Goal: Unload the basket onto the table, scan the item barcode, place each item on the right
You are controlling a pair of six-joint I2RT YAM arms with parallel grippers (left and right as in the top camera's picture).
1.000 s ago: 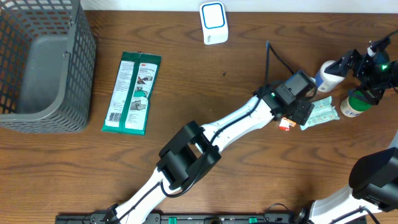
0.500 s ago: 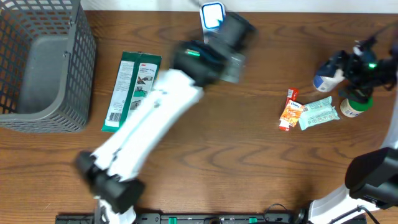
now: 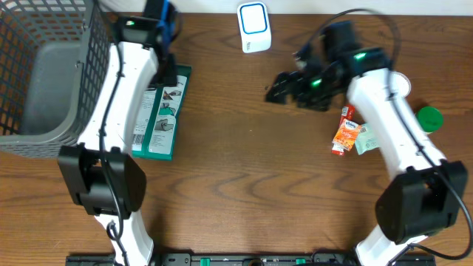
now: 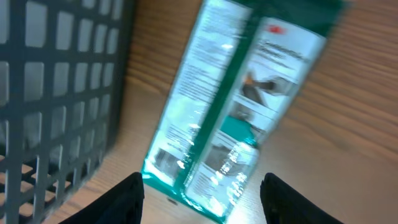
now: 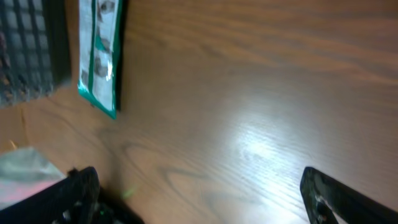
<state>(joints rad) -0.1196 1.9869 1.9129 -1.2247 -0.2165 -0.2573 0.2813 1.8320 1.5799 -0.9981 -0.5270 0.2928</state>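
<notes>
A flat green and white packet (image 3: 158,111) lies on the wooden table beside the basket. In the left wrist view the packet (image 4: 236,118) fills the middle, blurred. My left gripper (image 3: 165,71) hovers over the packet's far end, open, with its fingertips (image 4: 127,198) well above the table and nothing held. A white scanner with a blue face (image 3: 253,27) stands at the back centre. Open and empty, my right gripper (image 3: 284,89) hangs over bare table right of centre. The right wrist view shows that gripper (image 5: 205,199) wide apart and the packet (image 5: 99,56) far off.
A grey wire basket (image 3: 52,74) fills the back left corner, close to the left arm. An orange sachet (image 3: 345,137) and a pale green sachet (image 3: 367,140) lie under the right arm. A green cap (image 3: 429,117) sits at the far right.
The left arm has swung from the right side of the table across to the left and now hangs over the green packet. The right arm has come in from the far right toward the centre.
</notes>
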